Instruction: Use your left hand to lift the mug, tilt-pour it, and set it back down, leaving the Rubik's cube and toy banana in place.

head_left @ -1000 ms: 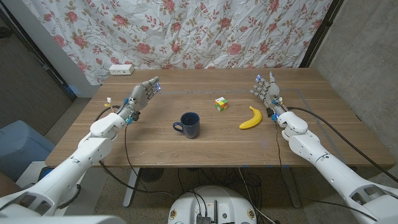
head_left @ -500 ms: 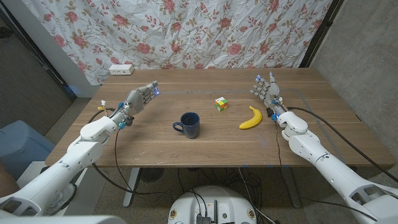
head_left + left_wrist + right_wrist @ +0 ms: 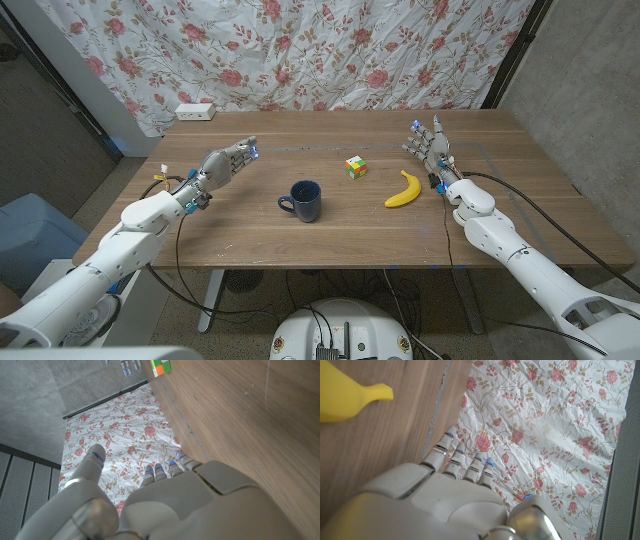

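A dark blue mug stands upright in the middle of the wooden table, its handle pointing toward my left side. My left hand hovers to the left of the mug, well apart from it, fingers spread and holding nothing; its palm side shows in the left wrist view. The Rubik's cube sits behind and right of the mug, with a corner of the Rubik's cube in the left wrist view. The toy banana lies right of the cube; its tip is the toy banana. My right hand stands empty beside the banana, fingers apart.
A floral curtain hangs behind the table. A white power strip lies at the far left corner. Cables trail from both wrists over the table.
My left hand has moved a little toward me and turned its fingers further to the right, while staying at about the same height. Mug, cube, banana and right hand have stayed put.
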{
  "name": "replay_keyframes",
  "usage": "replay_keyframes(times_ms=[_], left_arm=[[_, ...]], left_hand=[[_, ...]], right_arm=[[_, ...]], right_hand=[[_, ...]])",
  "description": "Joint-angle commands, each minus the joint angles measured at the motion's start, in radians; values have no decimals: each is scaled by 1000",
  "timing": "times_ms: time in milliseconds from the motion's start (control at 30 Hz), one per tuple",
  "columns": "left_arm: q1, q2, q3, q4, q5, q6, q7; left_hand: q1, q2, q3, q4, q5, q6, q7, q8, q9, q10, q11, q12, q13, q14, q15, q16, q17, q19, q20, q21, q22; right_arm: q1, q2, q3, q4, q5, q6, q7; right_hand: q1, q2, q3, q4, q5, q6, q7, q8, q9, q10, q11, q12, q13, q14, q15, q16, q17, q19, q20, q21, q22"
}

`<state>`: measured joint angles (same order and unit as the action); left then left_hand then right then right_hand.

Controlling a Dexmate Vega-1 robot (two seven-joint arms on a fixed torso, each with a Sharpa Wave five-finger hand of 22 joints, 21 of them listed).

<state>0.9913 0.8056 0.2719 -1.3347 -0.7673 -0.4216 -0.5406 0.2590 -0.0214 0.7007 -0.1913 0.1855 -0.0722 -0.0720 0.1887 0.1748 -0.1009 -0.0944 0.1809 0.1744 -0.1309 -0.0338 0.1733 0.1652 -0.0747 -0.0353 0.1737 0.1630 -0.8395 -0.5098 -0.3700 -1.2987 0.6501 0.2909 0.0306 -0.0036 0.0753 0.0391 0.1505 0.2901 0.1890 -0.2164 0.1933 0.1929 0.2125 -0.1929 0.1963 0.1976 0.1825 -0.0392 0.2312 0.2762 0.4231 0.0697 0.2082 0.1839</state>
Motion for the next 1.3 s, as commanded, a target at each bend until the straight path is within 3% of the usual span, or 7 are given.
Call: replay_keyframes(times_ms=[33, 367, 700, 1300], left_arm=[[10, 26, 5, 24, -3, -45, -90], [8, 43, 11, 38, 2, -87, -158], [13, 51, 29, 37, 5, -128, -223], [33, 70, 64, 39, 38, -182, -263]], left_hand=[[24, -8, 10, 0, 7, -26, -2, -2, 2, -22, 1, -3, 5, -28, -16, -6, 5, -23, -44, -4, 1], [60, -23, 22, 1, 6, -67, -3, -3, 2, -71, 16, -5, 6, -81, -2, -8, 5, -74, -43, -6, 1], [83, -35, 28, 2, 4, -89, -6, 0, 2, -110, 12, -5, 6, -116, 8, -6, 6, -111, -38, -6, 2], [110, -53, 33, 4, 0, -143, 5, -6, 2, -159, 26, -5, 7, -163, 24, -6, 6, -160, -33, -5, 2]], right_arm=[[0, 0, 0, 1, 0, 0, 1], [1, 0, 0, 1, 0, 0, 1], [-2, 0, 0, -2, 0, -1, -1], [1, 0, 0, 2, 0, 0, 1]], right_hand=[[2, 10, 1, 7, 4, -1, -6, 4, 2, 7, 1, 5, 4, 5, -50, 6, 2, 3, 1, 6, 5], [2, 10, 1, 7, 4, -1, -6, 3, 2, 8, 1, 5, 4, 6, -51, 6, 2, 3, 0, 6, 5], [2, 10, 1, 7, 4, -1, -6, 4, 2, 8, 2, 5, 4, 5, -50, 5, 2, 4, 1, 6, 5], [2, 10, 1, 7, 4, -1, -6, 4, 2, 7, 1, 5, 4, 5, -50, 5, 2, 3, 1, 6, 5]])
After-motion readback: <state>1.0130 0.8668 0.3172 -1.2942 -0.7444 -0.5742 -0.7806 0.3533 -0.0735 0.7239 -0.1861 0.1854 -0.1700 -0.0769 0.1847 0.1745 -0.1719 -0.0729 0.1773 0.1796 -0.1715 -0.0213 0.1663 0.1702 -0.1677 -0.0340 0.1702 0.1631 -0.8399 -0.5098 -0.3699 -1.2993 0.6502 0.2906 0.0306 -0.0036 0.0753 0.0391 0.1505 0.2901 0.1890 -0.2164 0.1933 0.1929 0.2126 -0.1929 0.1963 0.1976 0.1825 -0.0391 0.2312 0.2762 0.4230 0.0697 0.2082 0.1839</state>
